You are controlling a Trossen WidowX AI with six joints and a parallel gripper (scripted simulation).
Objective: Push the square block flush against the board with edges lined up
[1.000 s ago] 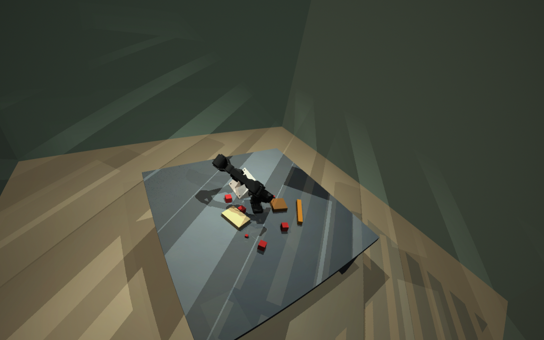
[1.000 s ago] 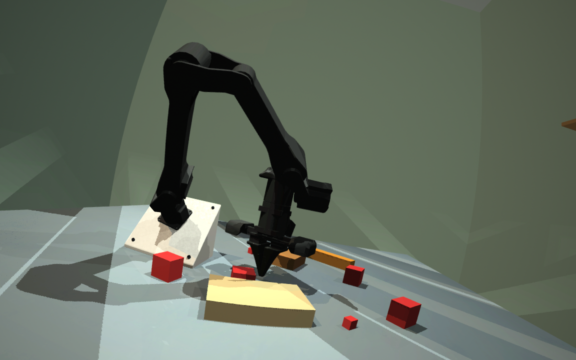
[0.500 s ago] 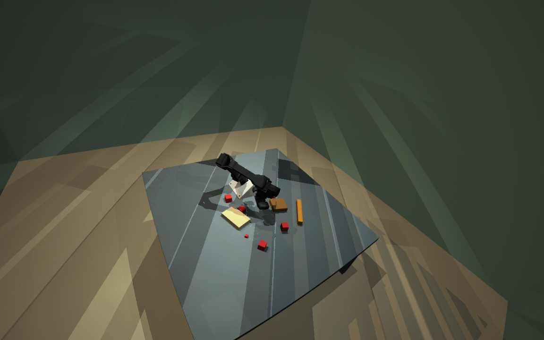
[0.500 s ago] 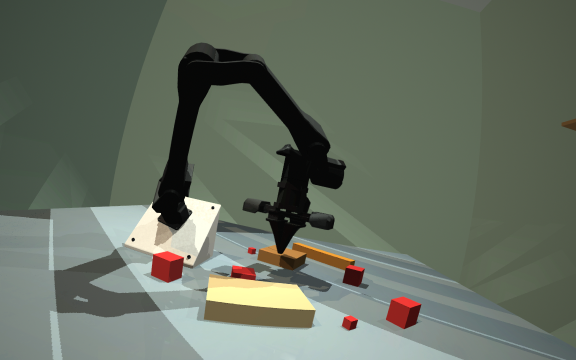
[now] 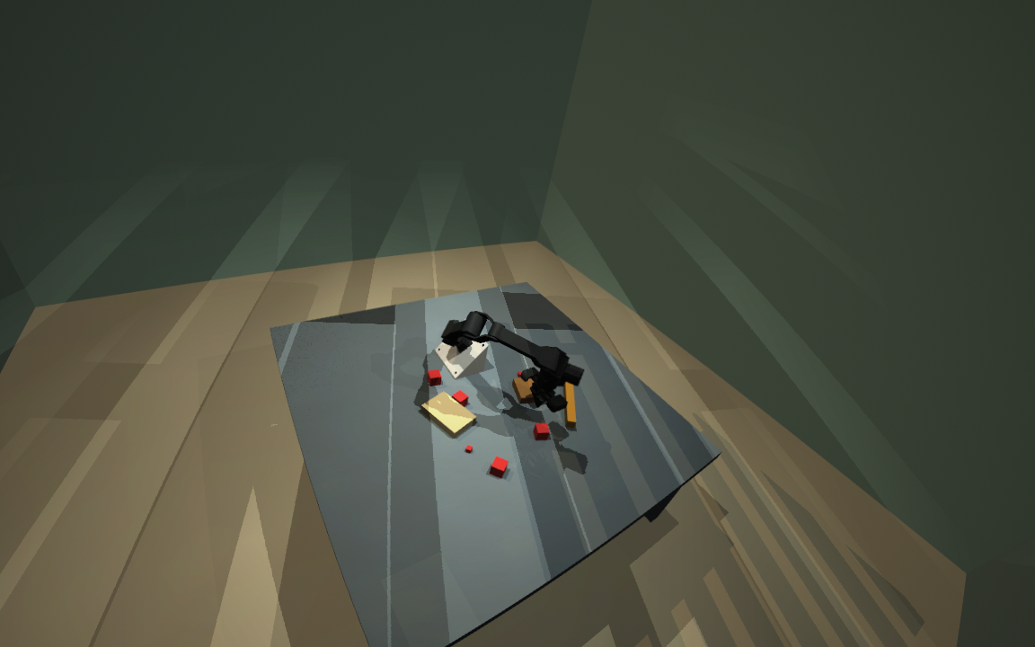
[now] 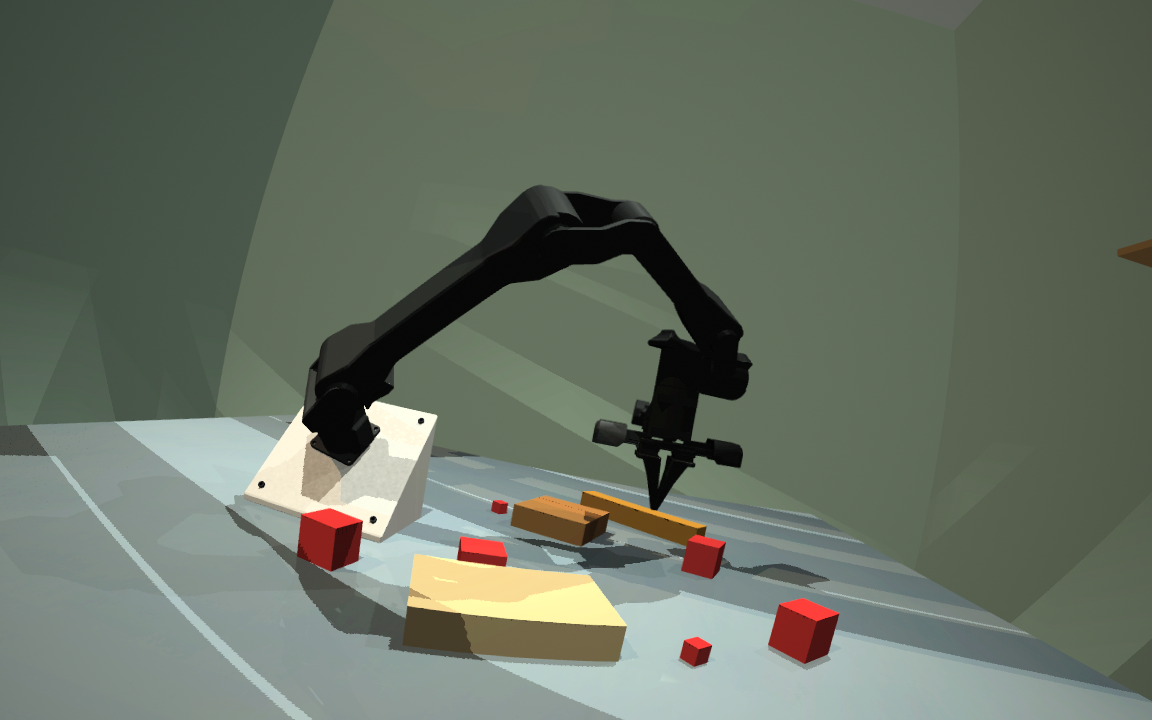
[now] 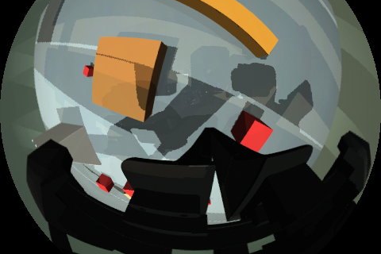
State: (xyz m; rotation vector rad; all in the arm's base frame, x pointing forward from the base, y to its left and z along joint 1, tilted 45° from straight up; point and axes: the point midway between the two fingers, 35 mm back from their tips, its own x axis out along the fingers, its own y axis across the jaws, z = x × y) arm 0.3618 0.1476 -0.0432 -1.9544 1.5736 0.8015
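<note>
The square block [image 5: 521,390] [image 6: 558,512] [image 7: 123,75] is brown-orange and lies flat on the table. The board [image 5: 570,406] [image 6: 643,516] [image 7: 214,4] is a long, narrow orange bar, also flat. The two are apart, with bare table between them in the wrist view, and the board is turned at an angle to the block. My gripper [image 6: 654,505] [image 7: 209,132] is shut with nothing between its fingers. Its tips point down and appear to be above the table, off to one side of the block and board. In the top view the arm hides part of the block and the fingertips.
A red cube [image 5: 541,431] [image 6: 704,557] [image 7: 252,131] stands near the board's end. Another red cube [image 5: 499,466] [image 6: 803,631] lies farther out. A tiny red cube [image 6: 499,506] [image 7: 88,71] is beside the block. A yellow slab [image 5: 447,414] [image 6: 508,600] and a white wedge base [image 6: 401,483] are also there.
</note>
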